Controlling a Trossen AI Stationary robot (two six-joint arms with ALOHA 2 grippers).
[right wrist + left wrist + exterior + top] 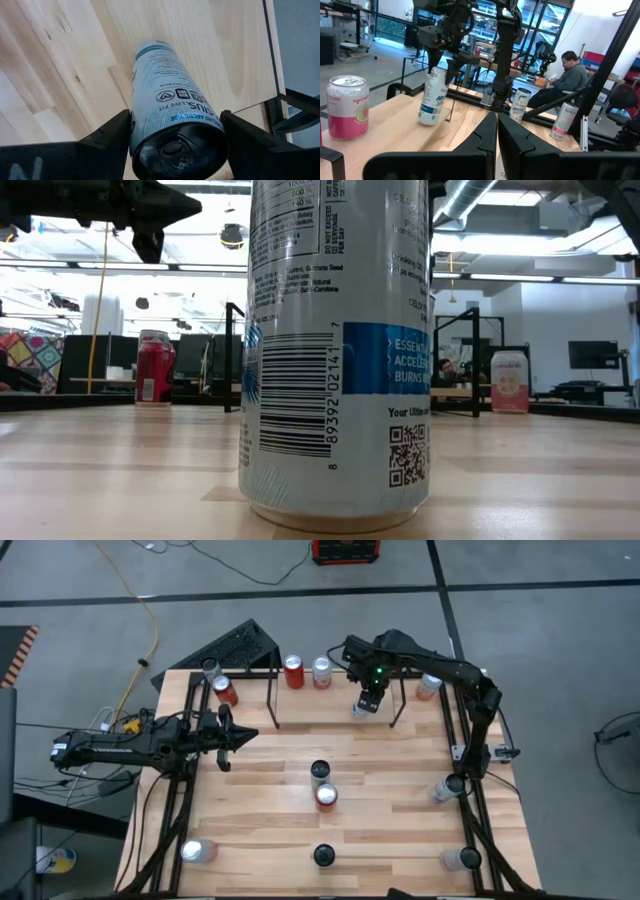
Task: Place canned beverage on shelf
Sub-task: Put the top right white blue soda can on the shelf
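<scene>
Midway: right gripper (368, 703) clamps a can (172, 120), tilted above the shelf (272, 690) board near its right end; release remains. Left gripper (240, 734) shut, idle.

The slim can (170, 95) is pale silver-blue with dark lettering and a black top. A pink-and-white can (348, 106) stands on the light wooden table (270, 800).

Bright, even overhead light; sharp.

Light wooden counter (270, 790), black wire shelf (275, 690) at upper centre, cans scattered: two mid-frame (319, 772), others along edges
</scene>
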